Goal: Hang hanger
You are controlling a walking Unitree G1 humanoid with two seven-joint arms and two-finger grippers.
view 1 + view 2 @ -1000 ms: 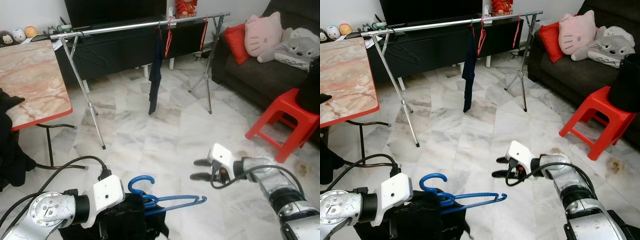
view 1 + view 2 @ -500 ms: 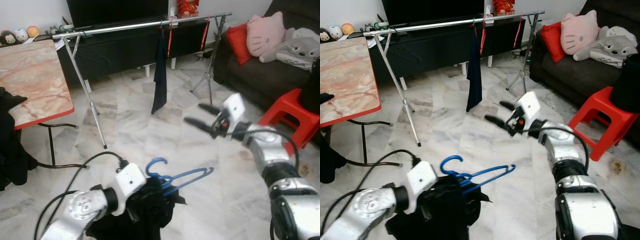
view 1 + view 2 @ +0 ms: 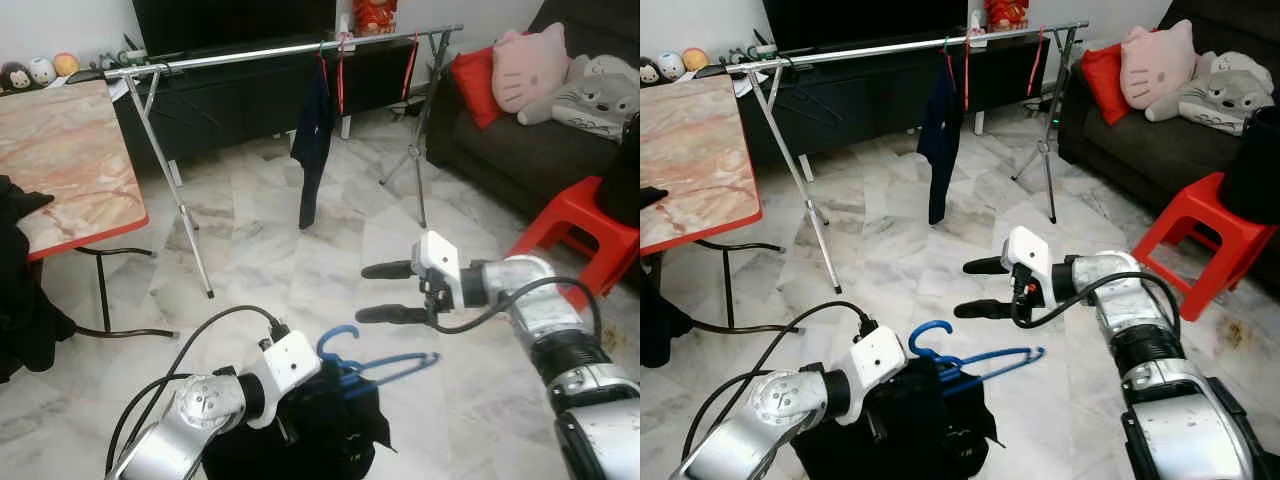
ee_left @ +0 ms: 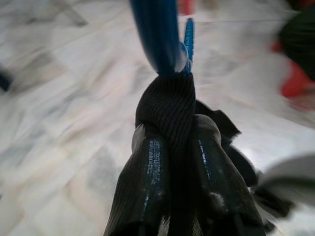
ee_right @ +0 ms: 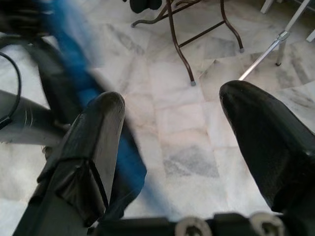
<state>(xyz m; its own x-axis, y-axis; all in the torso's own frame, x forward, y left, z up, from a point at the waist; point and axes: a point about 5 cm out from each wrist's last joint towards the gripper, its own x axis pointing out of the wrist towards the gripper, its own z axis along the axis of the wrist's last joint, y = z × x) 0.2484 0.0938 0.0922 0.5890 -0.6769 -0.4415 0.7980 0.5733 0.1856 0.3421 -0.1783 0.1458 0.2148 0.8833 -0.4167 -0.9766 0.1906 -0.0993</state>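
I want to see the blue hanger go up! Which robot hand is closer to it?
Left. The left gripper is shut on the dark garment draped on the blue hanger; the right gripper hovers open above it, apart.

There are no words, numbers, labels or signs that can be read in any of the pictures.
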